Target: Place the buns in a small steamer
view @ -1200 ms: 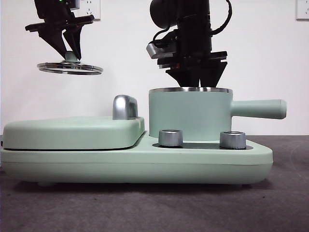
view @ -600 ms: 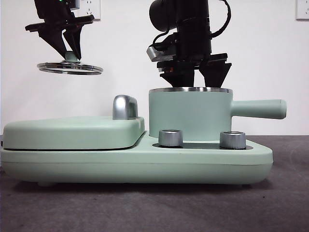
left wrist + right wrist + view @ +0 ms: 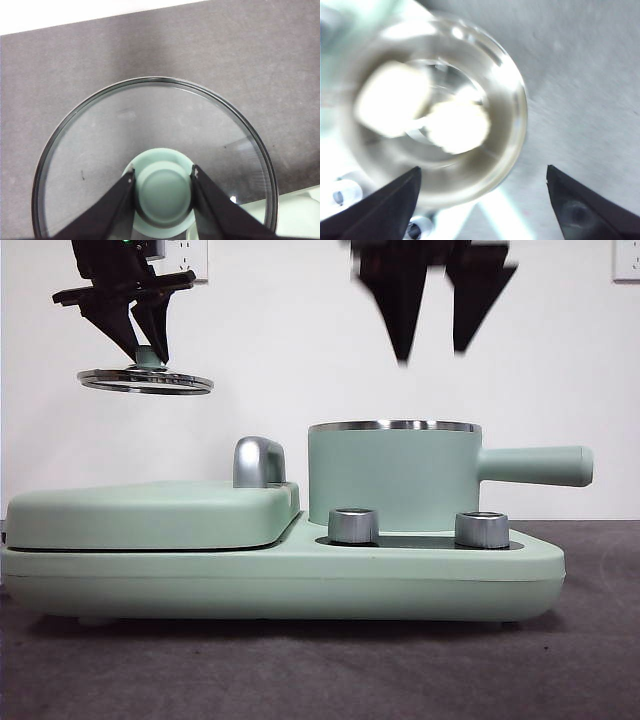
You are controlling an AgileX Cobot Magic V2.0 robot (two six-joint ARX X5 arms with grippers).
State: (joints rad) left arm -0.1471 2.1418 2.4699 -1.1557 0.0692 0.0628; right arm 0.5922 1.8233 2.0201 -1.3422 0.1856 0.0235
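Two cream-white buns lie side by side inside the small steamer, blurred in the right wrist view. In the front view the mint-green steamer stands uncovered, and its wall hides the buns. My right gripper hangs high above its rim, motion-blurred, open and holding nothing. At the upper left my left gripper is shut on the green knob of the glass lid, keeping it level in the air well away from the steamer.
The steamer sits on a wide mint-green base with two chrome dials. A flat green lidded griddle with a chrome handle fills the base's left half. The steamer's straight handle points right.
My right gripper has risen from the steamer's rim to well above it with its jaws open. The left gripper and the lid have not moved.
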